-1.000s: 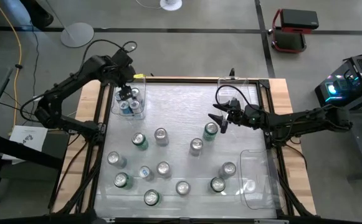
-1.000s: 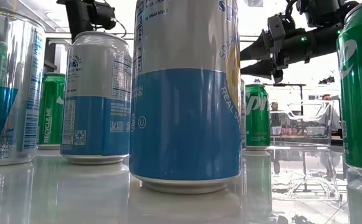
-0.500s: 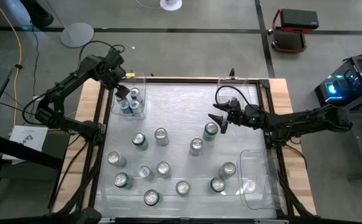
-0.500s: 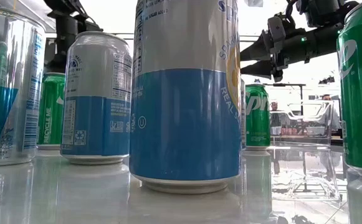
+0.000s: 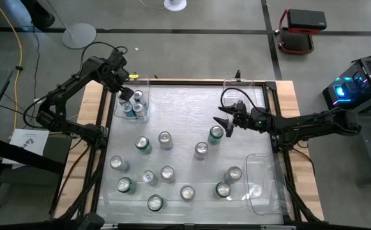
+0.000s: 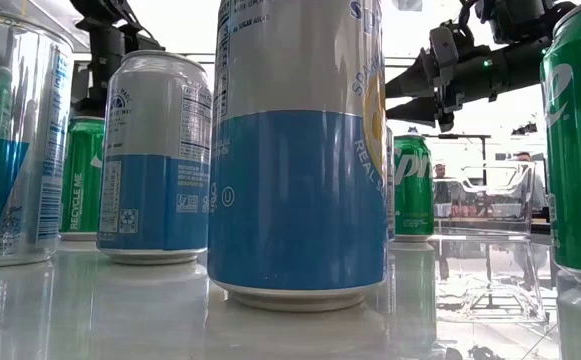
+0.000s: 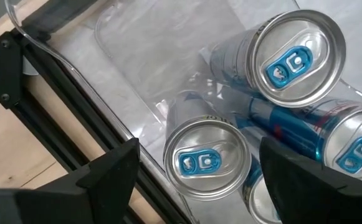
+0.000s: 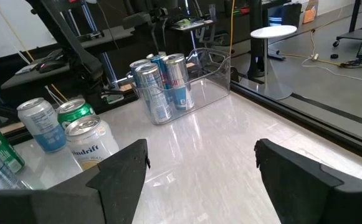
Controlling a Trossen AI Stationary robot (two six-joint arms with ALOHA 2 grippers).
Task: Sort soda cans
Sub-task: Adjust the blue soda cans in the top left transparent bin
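While both arms hang over glossy white table (image 5: 185, 115), high view shows grey floor around it; cans (image 5: 166, 173) scattered mid-table, left bin (image 5: 133, 102) holds blue cans, right bin (image 5: 262, 185) near front-right corner. Left gripper (image 5: 125, 94) above left bin, released; right gripper (image 5: 223, 121) spread beside green can (image 5: 216, 133).
Low view: blue-silver can (image 6: 300, 150) nearest; "RECYCLE ME" on a green one (image 6: 83, 178).
Left wrist: blue-tabbed tops (image 7: 207, 158) upright in bin.
Right wrist: "drift" can (image 8: 88, 140) near; bin of cans (image 8: 168, 87) beyond.
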